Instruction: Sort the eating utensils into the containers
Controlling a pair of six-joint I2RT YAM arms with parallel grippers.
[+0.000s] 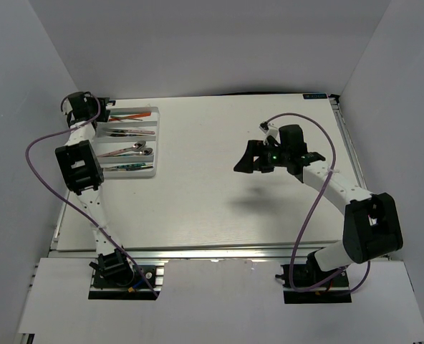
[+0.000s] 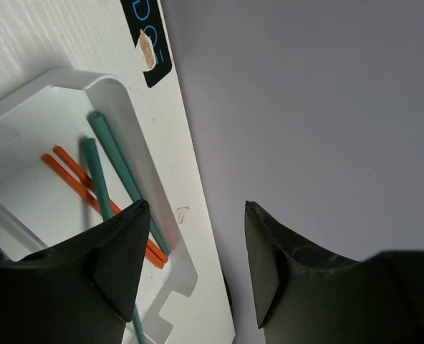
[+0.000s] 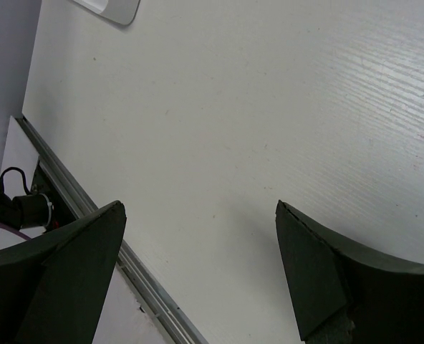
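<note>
Tray [image 1: 156, 147] fills table [image 1: 219, 215] corner; left tool [image 2: 195, 215] and right tool [image 3: 199, 211] gape empty.

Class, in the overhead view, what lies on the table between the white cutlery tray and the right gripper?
Nothing: in the top view, the table between the cutlery tray and the right gripper is bare.

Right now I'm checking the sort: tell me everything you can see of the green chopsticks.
Two slim green chopsticks, smooth, plastic-looking, lie flat in the tray's end slot by its corner. They run nearly parallel, slightly splayed, crossing the orange chopsticks. One's middle is hidden behind the open left gripper, which grips nothing.
</note>
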